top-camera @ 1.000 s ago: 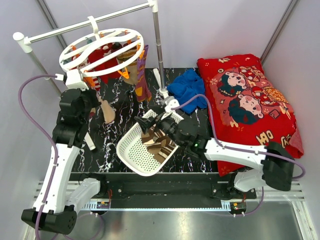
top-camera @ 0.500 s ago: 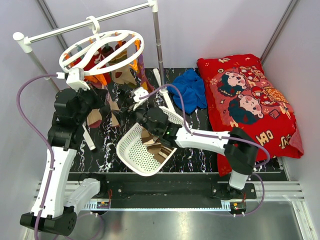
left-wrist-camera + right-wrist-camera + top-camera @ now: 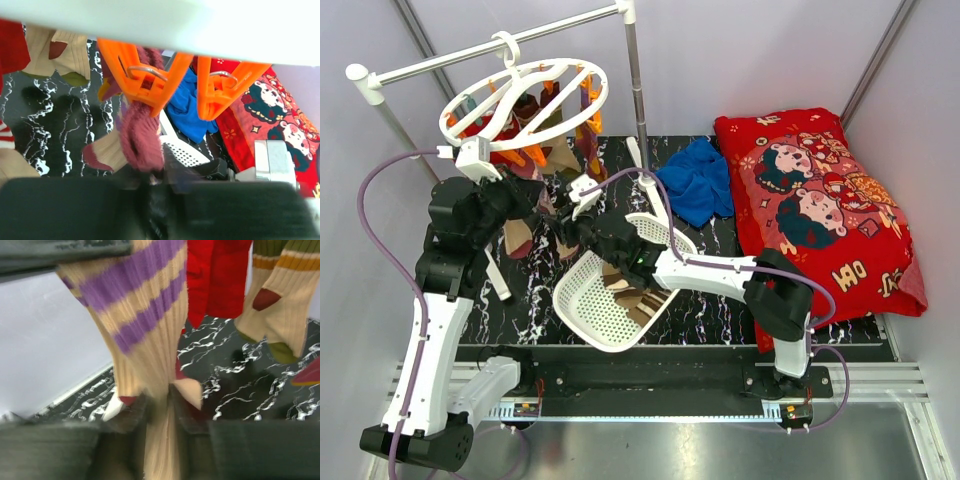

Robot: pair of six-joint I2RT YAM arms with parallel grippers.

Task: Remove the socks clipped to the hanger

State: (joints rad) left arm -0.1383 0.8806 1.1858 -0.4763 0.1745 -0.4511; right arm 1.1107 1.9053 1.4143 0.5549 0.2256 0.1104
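The white hanger (image 3: pixel 520 95) hangs by its hook from the rack bar, with several socks (image 3: pixel 535 130) clipped under it by orange clips (image 3: pixel 142 80). My right gripper (image 3: pixel 159 395) reaches in under the ring (image 3: pixel 565 232) and is shut on the lower part of a tan sock with purple stripes (image 3: pixel 145 305). A red sock (image 3: pixel 215 275) and a tan sock with a maroon heel (image 3: pixel 272 305) hang beside it. My left gripper (image 3: pixel 157 175) sits just below a maroon sock (image 3: pixel 142 137) held by an orange clip. The sock's lower end meets the blurred fingertips, so I cannot make out how the jaws stand.
A white perforated basket (image 3: pixel 575 300) with several socks in it lies tilted on the black marbled table, in front of the right arm. A blue cloth (image 3: pixel 698 180) and a big red pillow (image 3: pixel 820 210) lie to the right. The rack's upright pole (image 3: pixel 638 90) stands behind.
My right arm swung left from the basket to under the hanger and closed on the purple-striped sock. The hanger ring has tilted and shifted. The left gripper stayed near the ring.
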